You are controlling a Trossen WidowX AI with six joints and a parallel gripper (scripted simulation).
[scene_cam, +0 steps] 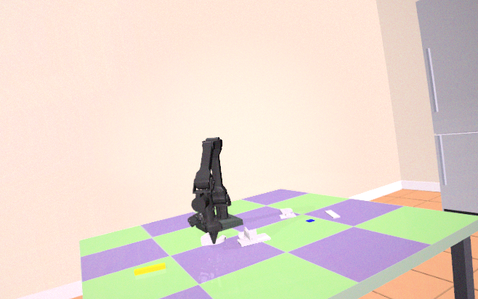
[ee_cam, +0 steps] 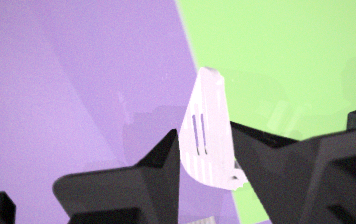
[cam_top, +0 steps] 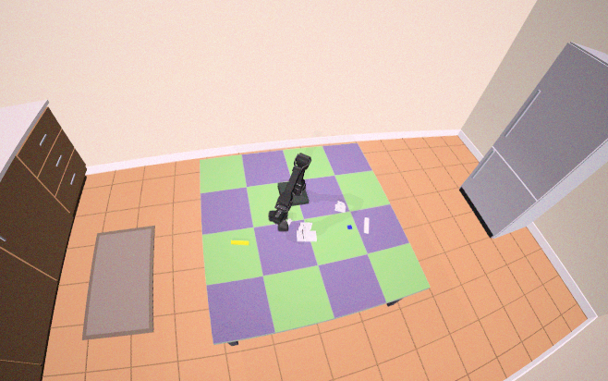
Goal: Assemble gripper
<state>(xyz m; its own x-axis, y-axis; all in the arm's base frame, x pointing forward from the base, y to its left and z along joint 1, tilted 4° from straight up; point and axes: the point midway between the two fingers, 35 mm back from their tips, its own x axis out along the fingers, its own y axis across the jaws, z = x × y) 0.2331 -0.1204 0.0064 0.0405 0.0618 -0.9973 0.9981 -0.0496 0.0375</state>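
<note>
A white jaw (ee_cam: 212,115) with two slots and gear teeth at its lower end lies flat on the table; in the exterior view it shows beside the fingertips (scene_cam: 206,239). My gripper (cam_top: 284,228) (scene_cam: 214,242) (ee_cam: 200,130) points down at it, part closed, with a finger against each long side; it is shut on the jaw at table height. A larger white assembly (cam_top: 307,235) (scene_cam: 258,239) with an upright part stands just right of the gripper. Another small white part (cam_top: 340,206) (scene_cam: 288,213) lies farther right. Which of these are base, second jaw and housing plate is too small to tell.
A yellow bar (cam_top: 239,242) (scene_cam: 150,269) lies left of the gripper. A small blue piece (cam_top: 349,227) (scene_cam: 309,220) and a white bar (cam_top: 366,226) (scene_cam: 332,213) lie at the right. The arm's dark base plate (scene_cam: 233,222) stands behind the gripper.
</note>
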